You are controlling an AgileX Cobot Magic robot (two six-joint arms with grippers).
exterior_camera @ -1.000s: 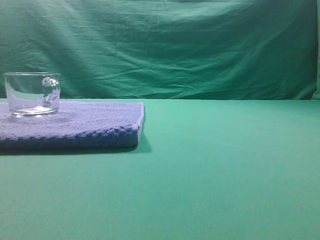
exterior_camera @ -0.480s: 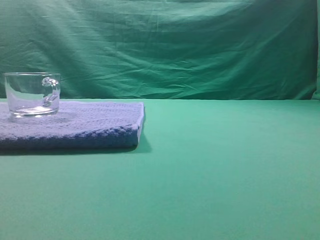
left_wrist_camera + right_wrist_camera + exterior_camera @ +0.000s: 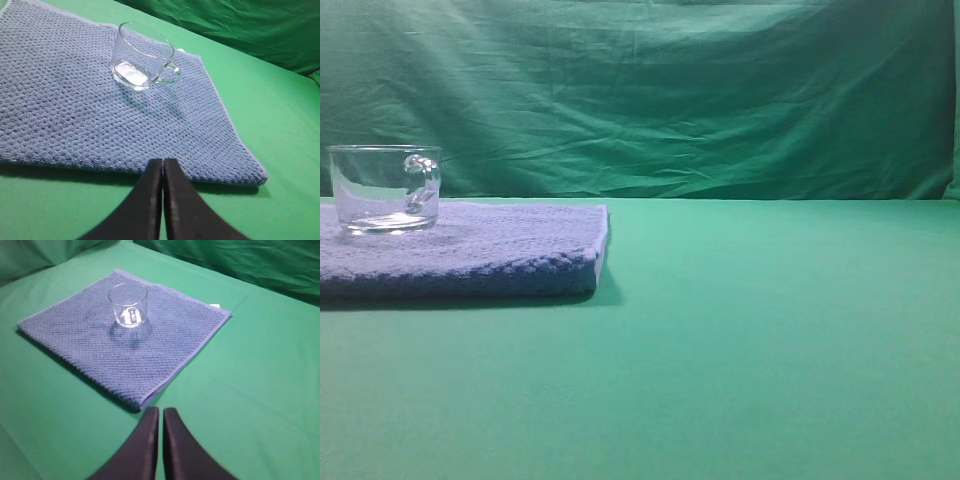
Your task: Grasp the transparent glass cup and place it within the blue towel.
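Upright, the glass cup [image 3: 128, 311] stands inside the blue towel's [image 3: 150, 347] edges; both pincers, left [image 3: 163, 165] and right [image 3: 161, 412], closed, empty, off its near edge.

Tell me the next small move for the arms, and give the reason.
Probably none beyond holding both arms back. The transparent glass cup already stands upright on the blue towel, well inside its edges, and the left gripper and right gripper are shut, empty and clear of it.
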